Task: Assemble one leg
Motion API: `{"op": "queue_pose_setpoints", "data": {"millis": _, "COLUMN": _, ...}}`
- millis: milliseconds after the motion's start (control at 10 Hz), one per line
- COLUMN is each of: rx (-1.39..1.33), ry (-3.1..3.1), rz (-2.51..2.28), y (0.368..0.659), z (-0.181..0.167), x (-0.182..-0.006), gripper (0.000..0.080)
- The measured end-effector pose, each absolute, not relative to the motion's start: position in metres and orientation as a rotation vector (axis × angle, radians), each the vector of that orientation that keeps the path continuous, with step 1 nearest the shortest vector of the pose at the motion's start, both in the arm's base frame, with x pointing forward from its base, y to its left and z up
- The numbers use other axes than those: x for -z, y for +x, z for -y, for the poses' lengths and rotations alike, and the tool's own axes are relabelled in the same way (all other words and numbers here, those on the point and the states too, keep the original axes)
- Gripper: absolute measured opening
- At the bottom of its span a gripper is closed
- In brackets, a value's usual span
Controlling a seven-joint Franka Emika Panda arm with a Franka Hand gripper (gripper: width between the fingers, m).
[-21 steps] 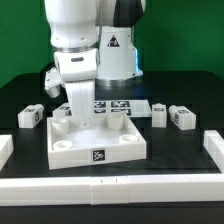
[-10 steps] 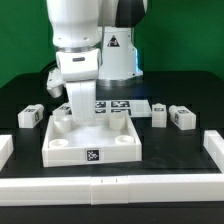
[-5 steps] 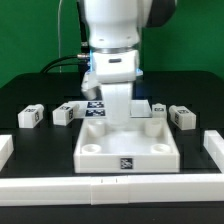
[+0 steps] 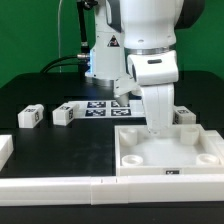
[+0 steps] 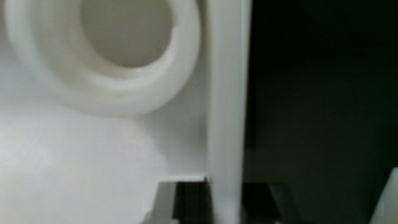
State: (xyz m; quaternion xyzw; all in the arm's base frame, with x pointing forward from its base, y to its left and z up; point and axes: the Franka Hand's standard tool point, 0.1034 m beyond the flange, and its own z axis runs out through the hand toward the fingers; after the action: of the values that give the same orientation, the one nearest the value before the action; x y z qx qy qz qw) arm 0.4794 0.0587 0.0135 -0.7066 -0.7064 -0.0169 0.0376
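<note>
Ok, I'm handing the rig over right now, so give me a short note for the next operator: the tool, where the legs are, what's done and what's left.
Tool: down at the rear rim of the square panel, apparently shut on it.
Legs: three show, all lying loose. The far-left leg and the second leg sit on the exterior view's left. The right-hand leg is behind the panel.
Done: no leg fitted yet; the corner sockets that show are empty.
Left: release the panel, pick up a leg, and fit it into a socket.
</note>
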Motion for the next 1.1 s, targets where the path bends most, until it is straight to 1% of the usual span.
{"op": "queue_pose_setpoints", "data": {"millis": 200, "rx": 0.052, "ry": -2.167, "rz": 2.170, "y": 0.4794, "z": -0.0585, "x": -0.0135, "gripper": 0.0064}}
{"op": "queue_pose_setpoints", "data": {"millis": 300, "rx": 0.051, "ry": -2.168, "rz": 2.169, "y": 0.4790, "z": -0.0581, "x": -0.0132, "gripper": 0.0137}}
{"op": "queue_pose_setpoints", "data": {"millis": 400, "rx": 0.051, "ry": -2.168, "rz": 2.168, "y": 0.4789, "z": -0.0579, "x": -0.0131, "gripper": 0.0137}}
{"op": "queue_pose_setpoints", "data": {"millis": 500, "rx": 0.050, "ry": -2.168, "rz": 2.168, "y": 0.4788, "z": -0.0576, "x": -0.0131, "gripper": 0.0319}}
{"op": "queue_pose_setpoints", "data": {"millis": 600, "rx": 0.050, "ry": -2.169, "rz": 2.167, "y": 0.4788, "z": -0.0575, "x": -0.0131, "gripper": 0.0519}}
{"op": "queue_pose_setpoints", "data": {"millis": 700, "rx": 0.050, "ry": -2.169, "rz": 2.167, "y": 0.4788, "z": -0.0573, "x": -0.0130, "gripper": 0.0519}}
{"op": "queue_pose_setpoints", "data": {"millis": 800, "rx": 0.050, "ry": -2.169, "rz": 2.167, "y": 0.4787, "z": -0.0572, "x": -0.0130, "gripper": 0.0608}}
{"op": "queue_pose_setpoints", "data": {"millis": 900, "rx": 0.050, "ry": -2.170, "rz": 2.166, "y": 0.4787, "z": -0.0571, "x": -0.0130, "gripper": 0.0608}}
{"op": "queue_pose_setpoints", "data": {"millis": 1000, "rx": 0.050, "ry": -2.170, "rz": 2.166, "y": 0.4787, "z": -0.0570, "x": -0.0130, "gripper": 0.0643}}
{"op": "queue_pose_setpoints", "data": {"millis": 1100, "rx": 0.050, "ry": -2.170, "rz": 2.166, "y": 0.4787, "z": -0.0569, "x": -0.0130, "gripper": 0.0648}}
